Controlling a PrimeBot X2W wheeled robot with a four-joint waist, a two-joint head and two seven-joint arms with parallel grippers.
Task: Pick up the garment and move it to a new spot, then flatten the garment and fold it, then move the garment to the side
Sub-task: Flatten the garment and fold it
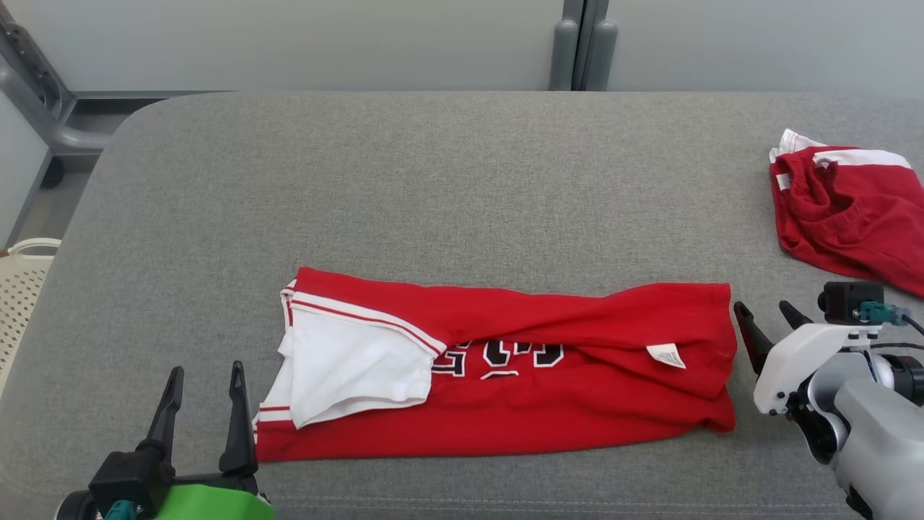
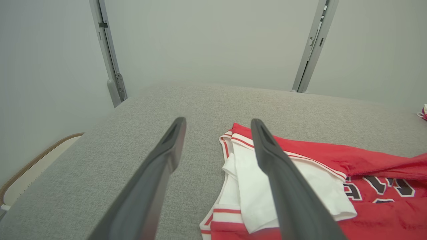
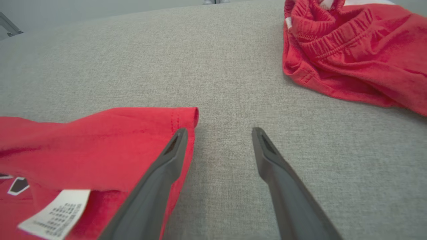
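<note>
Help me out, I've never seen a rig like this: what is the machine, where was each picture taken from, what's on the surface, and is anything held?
This is a two-armed robot at a grey padded table. The wide picture comes from a camera on its head, looking down. The other two come from cameras on its wrists, each looking along that arm's two dark fingers. In the head view the left gripper sits at the lower left, the right gripper at the right. Between them lies a red jersey, folded into a long strip, with a white panel and a white label showing. A second red garment lies crumpled at the far right. Both grippers are open and hold nothing.
</note>
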